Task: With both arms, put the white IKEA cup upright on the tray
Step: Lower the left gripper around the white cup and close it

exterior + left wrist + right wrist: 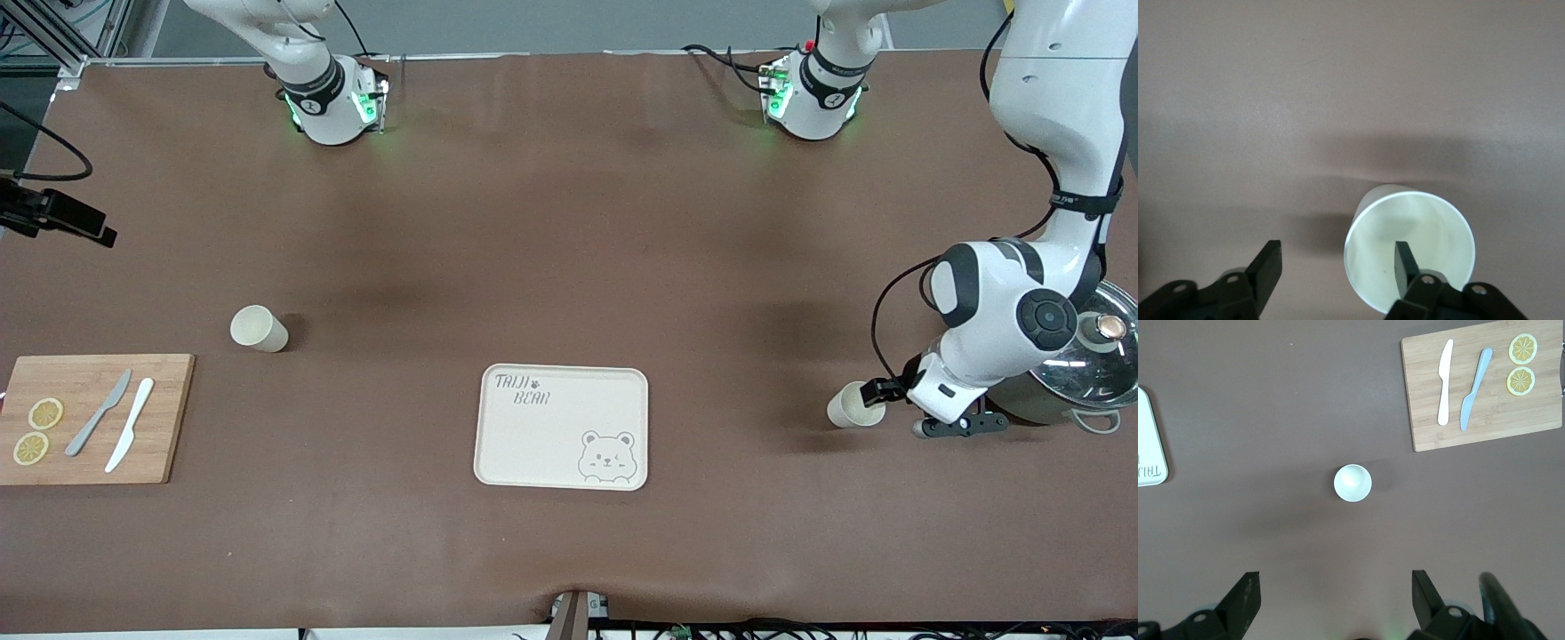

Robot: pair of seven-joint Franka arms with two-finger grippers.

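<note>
White cup (855, 405) near the tabletop's left-arm end: left gripper (1338, 263) jaws wide, straddling its rim; we should squeeze gently. Right gripper (1331, 590) waits, jaws wide.

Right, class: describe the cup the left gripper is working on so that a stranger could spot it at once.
Start at the cream tray and move toward the left arm's end of the table, stopping short of the lidded steel pot. There stands a white cup, upright. Unlike the other cup near the wooden cutting board, it has the left gripper straddling its rim.

cutting board (93, 418) (lemon slices (37, 430)), knives (116, 424), pot (1086, 369)
</note>
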